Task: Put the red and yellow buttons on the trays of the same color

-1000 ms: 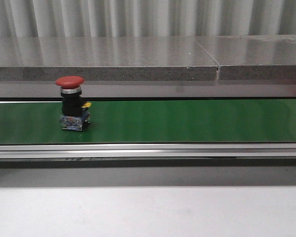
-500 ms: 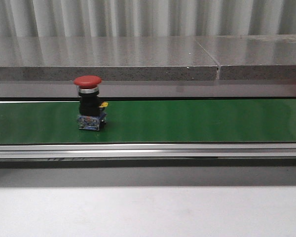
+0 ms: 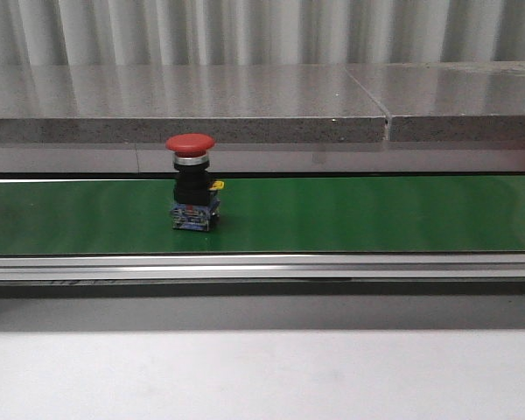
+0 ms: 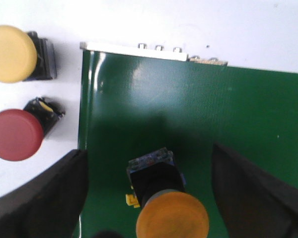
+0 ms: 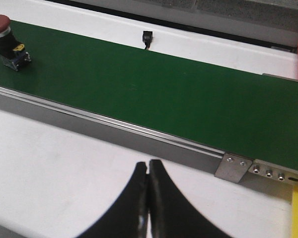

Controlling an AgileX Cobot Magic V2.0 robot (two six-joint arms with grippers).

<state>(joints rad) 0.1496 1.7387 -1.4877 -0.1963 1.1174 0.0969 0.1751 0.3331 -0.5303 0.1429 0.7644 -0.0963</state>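
red button (image 3: 191, 181) upright on green belt (image 3: 350, 214), left of centre in front view; seen far off in right wrist view too. left gripper (image 4: 149, 198) spread wide, fingers either side of a yellow button (image 4: 165, 208) standing on the belt, not touching it. right gripper (image 5: 148, 198) fingers pressed together, nothing between, over white table (image 5: 49, 163)

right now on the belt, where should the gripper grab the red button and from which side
Grip the black barrel just under the cap of the red button, coming straight down from above. It stands upright on the green belt, and the mushroom cap overhangs the narrower barrel, so fingers closing below it probably won't slip off. The right gripper is shut and would have to open first.
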